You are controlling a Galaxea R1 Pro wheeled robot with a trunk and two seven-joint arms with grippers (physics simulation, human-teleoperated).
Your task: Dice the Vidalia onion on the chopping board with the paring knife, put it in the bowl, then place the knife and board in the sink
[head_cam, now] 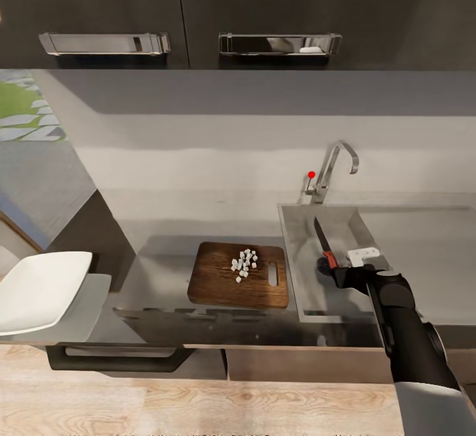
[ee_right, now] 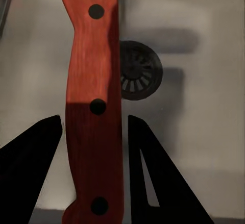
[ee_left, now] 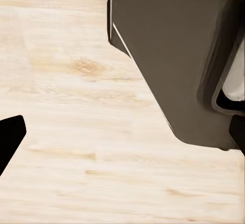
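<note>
Right wrist view: the paring knife (ee_right: 93, 106) runs lengthwise between the two dark fingers (ee_right: 30, 168) of the right gripper (ee_right: 94, 168), its orange-red handle with three dark rivets over the grey basin and partly covering the round drain (ee_right: 140, 71). The fingers stand on either side of the handle, with a thin gap showing, so whether they pinch it cannot be told.

From the head, the knife (head_cam: 323, 243) lies over the sink (head_cam: 301, 277), blade pointing toward the tap (head_cam: 334, 168). Just left of the sink, the chopping board (head_cam: 218, 284) carries the diced onion (head_cam: 244, 264). Well left, the white bowl (head_cam: 39, 290) sits at the countertop's (head_cam: 152, 270) end.

The left wrist camera shows pale wood floor (ee_left: 76, 132) beside a dark cabinet (ee_left: 173, 55); the left gripper's state cannot be told.
</note>
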